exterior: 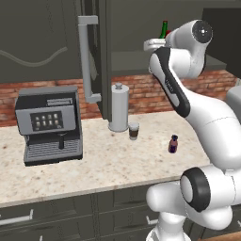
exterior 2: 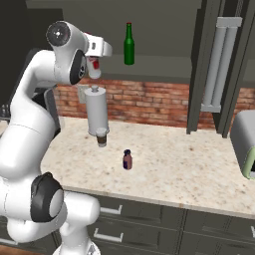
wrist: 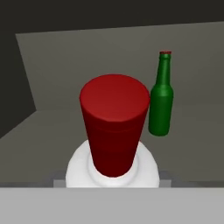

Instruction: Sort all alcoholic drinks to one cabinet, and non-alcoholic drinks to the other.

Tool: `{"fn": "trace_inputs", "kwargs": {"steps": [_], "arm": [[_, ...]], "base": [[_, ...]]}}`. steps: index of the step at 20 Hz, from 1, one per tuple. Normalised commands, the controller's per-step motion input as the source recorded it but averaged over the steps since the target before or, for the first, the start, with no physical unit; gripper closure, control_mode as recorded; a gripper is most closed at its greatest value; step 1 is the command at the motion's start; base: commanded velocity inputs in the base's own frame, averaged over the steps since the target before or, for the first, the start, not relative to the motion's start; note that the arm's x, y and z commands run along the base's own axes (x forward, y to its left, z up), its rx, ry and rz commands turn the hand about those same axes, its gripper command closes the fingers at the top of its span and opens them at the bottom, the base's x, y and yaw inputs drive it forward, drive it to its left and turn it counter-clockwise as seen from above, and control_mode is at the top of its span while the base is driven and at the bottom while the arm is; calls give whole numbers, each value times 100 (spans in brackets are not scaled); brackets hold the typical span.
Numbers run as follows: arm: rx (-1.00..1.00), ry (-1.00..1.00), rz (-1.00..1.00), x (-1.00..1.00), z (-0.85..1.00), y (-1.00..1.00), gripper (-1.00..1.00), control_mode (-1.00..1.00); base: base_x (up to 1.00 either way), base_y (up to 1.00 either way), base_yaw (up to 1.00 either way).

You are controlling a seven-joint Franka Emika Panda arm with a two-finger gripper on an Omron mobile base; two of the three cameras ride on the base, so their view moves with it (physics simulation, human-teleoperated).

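Open cabinet [exterior 2: 164,64]: green bottle [exterior 2: 129,44] stands upright on its shelf. You hold the white bottle [exterior 2: 93,67] with the fingers [exterior 2: 94,60] clamped on it, raised at shelf height just left of the green one. On the surface [exterior: 108,164]: coffee cup [exterior: 133,131] beside the grey canister [exterior: 118,108], purple bottle [exterior: 173,144] near, espresso machine [exterior: 49,124] left.

The dark-green glass bottle [exterior 2: 129,45] stands upright on the shelf of the open wall cabinet [exterior 2: 164,62]. The white bottle with red cap [wrist: 113,127] is raised at shelf height, left of it. The coffee cup [exterior: 133,130] and tiny purple bottle [exterior: 173,144] stand upright on the tabletop [exterior: 108,162], apart.
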Motion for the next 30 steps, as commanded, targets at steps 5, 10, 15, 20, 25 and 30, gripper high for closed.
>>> {"fn": "trace_inputs", "kwargs": {"steps": [5, 10, 15, 20, 25, 30], "arm": [[2, -5, -1, 0, 13, 0, 100, -100], [2, -4, -1, 4, 10, 0, 100, -100], [1, -1, 0, 13, 0, 0, 100, -100], [0, -1, 0, 17, -3, 4, 100, -100], [0, -1, 0, 18, -3, 4, 100, -100], [0, 0, 0, 21, -7, 5, 100, -100]], "base": [[0, 0, 0], [0, 0, 0], [0, 0, 0], [0, 0, 0], [0, 0, 0], [0, 0, 0]]}}
